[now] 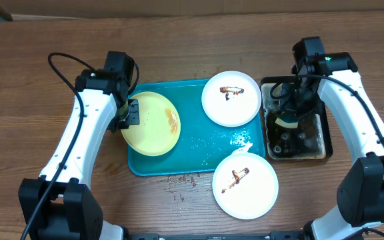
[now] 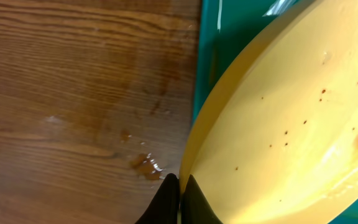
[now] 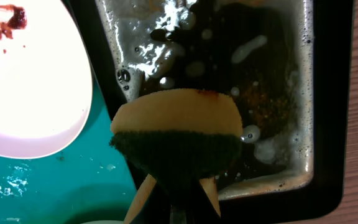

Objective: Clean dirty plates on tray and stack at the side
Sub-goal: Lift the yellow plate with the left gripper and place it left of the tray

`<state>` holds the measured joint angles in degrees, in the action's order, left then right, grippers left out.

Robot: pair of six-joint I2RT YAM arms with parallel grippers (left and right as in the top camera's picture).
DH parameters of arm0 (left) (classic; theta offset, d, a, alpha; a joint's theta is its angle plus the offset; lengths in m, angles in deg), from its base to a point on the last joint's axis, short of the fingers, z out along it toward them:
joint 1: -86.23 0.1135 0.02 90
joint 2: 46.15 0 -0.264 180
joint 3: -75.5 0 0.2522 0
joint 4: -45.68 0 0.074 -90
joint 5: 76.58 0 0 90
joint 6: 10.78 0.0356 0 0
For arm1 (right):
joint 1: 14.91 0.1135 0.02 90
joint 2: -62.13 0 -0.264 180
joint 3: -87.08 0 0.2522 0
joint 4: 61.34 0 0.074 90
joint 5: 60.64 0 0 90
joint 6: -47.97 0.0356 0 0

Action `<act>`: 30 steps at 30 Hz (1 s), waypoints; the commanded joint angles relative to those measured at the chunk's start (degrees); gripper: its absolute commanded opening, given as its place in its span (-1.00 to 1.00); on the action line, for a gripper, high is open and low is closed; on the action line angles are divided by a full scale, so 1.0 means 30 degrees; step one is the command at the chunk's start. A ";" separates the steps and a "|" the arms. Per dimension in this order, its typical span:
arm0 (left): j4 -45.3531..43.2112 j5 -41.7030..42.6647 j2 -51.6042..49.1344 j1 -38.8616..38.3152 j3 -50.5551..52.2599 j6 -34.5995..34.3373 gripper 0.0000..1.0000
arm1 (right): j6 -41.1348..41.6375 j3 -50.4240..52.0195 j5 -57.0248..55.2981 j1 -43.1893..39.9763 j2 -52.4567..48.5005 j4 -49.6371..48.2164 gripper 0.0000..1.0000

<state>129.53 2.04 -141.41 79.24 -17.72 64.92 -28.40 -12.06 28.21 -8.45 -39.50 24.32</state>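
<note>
The yellow plate [image 1: 151, 123] is held up above the left end of the tray [image 1: 199, 143], its left edge hanging out over the tray's rim; orange smears show near its right side and small dark specks across its face. My left gripper [image 2: 180, 186] is pinched narrow on that plate's left rim, one finger either side of the edge. The upper white plate [image 1: 231, 98] sits at the tray's top right, overlapping the far rim, with a brown smear near its top; the lower white plate [image 1: 245, 185] covers the tray's near right corner and rests mostly on the table [image 1: 32, 80], also smeared. Foamy water [image 1: 240, 140] glistens on the tray between the two white plates. My right gripper [image 3: 176, 186] holds a sponge [image 3: 178, 134], yellow with a dark green scrub face, over the basin [image 1: 297, 127] of murky water just right of the tray. Brown specks [image 1: 182, 180] dot the table in front of the tray; a few droplets [image 2: 145, 163] lie left of it.
</note>
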 commanded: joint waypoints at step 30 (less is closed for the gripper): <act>-0.3606 -1.8425 0.0291 -0.9377 -0.0692 0.0612 -0.92 | -0.0503 -0.0080 0.0430 0.0051 0.0692 0.0015 -0.93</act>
<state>119.23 -47.37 -141.41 52.21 -18.20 67.24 -29.67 -12.06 29.17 -8.39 -39.50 24.43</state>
